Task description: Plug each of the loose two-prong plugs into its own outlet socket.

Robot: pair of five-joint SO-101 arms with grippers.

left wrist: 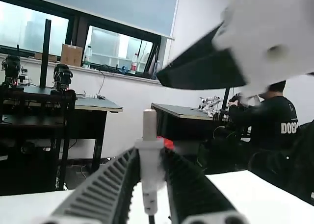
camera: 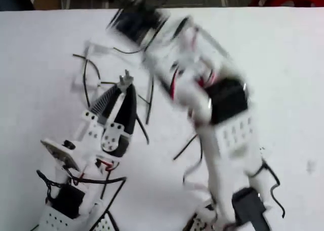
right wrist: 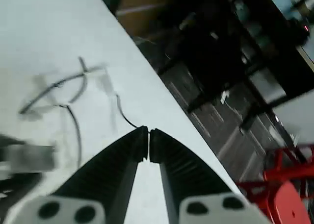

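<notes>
Left gripper [left wrist: 149, 158]: fingers clamped on a white plug [left wrist: 148, 136], its tip projecting past the fingertips. Right gripper [right wrist: 148, 139]: fingers together, nothing between them. Loose black cables [right wrist: 59, 83] lie on the white table [right wrist: 39, 28] beyond its fingertips.

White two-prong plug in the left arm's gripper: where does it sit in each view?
High view: white two-prong plug at the left gripper tip, left of the table's middle.
Left wrist view: plug upright between the ribbed fingers.
Right wrist view: too blurred to tell.
Shared landmark: the white table.
</notes>
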